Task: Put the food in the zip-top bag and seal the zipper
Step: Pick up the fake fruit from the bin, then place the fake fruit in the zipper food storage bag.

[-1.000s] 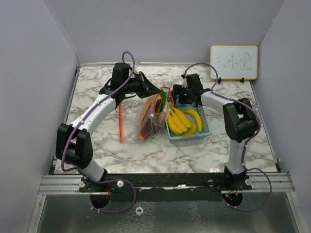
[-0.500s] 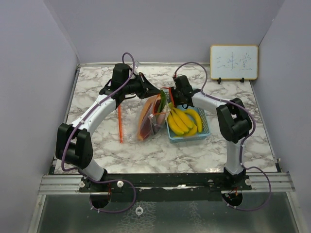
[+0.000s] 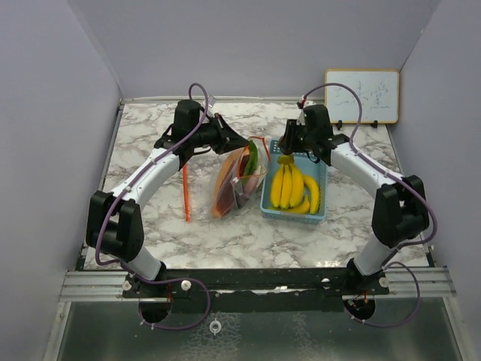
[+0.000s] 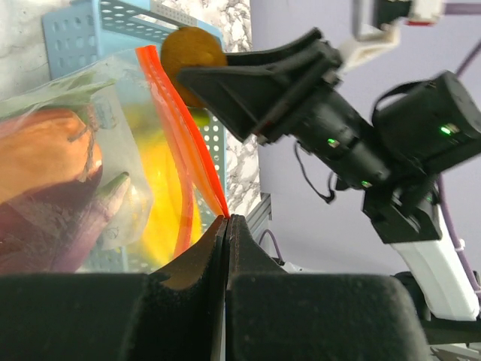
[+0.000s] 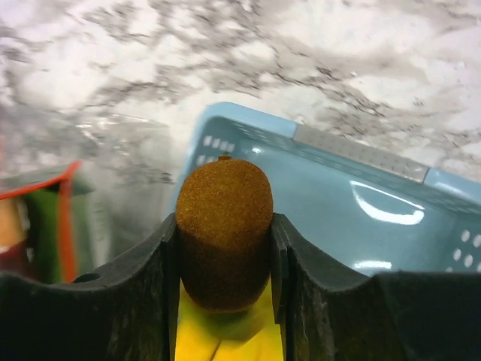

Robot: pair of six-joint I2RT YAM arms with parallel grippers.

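So we have left gripper (image 4: 227, 226) pinched on the zipper (image 4: 186, 131) mid-frame to hold the bag (image 4: 68, 173) open while right gripper (image 5: 224, 256) clamps brown fruit (image 5: 224, 207) above the basket (image 5: 353, 188).

Left gripper (image 4: 227, 222) pinching orange bag zipper (image 4: 180, 113)

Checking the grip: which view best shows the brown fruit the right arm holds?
Right wrist: the kiwi fills the centre, clamped in the right gripper. Left wrist shows only part of it; in top external it is too small to make out.
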